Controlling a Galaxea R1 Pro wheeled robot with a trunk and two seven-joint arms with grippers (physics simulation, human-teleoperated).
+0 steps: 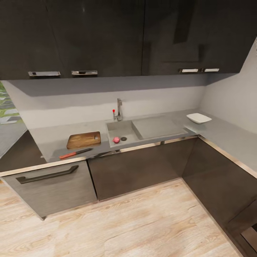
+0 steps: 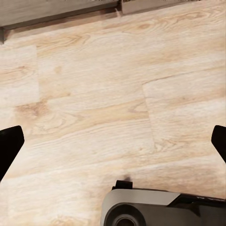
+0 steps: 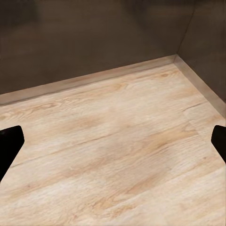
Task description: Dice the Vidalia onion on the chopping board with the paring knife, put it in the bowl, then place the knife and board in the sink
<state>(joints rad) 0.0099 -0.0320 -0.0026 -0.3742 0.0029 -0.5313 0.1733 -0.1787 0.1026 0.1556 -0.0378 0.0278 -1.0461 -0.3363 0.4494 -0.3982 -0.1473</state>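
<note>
In the head view the grey sink [image 1: 142, 130] is set into the grey countertop [image 1: 46, 137], with its tap [image 1: 118, 110] behind it. A small reddish-pink round Vidalia onion [image 1: 116, 140] lies in the basin beside the dark drain. Left of the sink rests the brown chopping board [image 1: 84, 139], and the red-handled paring knife [image 1: 75, 153] lies in front of it near the counter edge. The white bowl [image 1: 198, 118] stands at the right corner. My left gripper [image 2: 113, 143] and right gripper [image 3: 113, 143] are open over bare wooden floor, fingertips spread wide.
Dark wall cabinets [image 1: 107, 35] hang above the counter. Dark base cabinets [image 1: 142, 167] run below it and turn along the right wall. A grey drawer front [image 1: 50, 185] with a bar handle stands at the left. Part of the robot base [image 2: 160, 209] shows above the plank floor.
</note>
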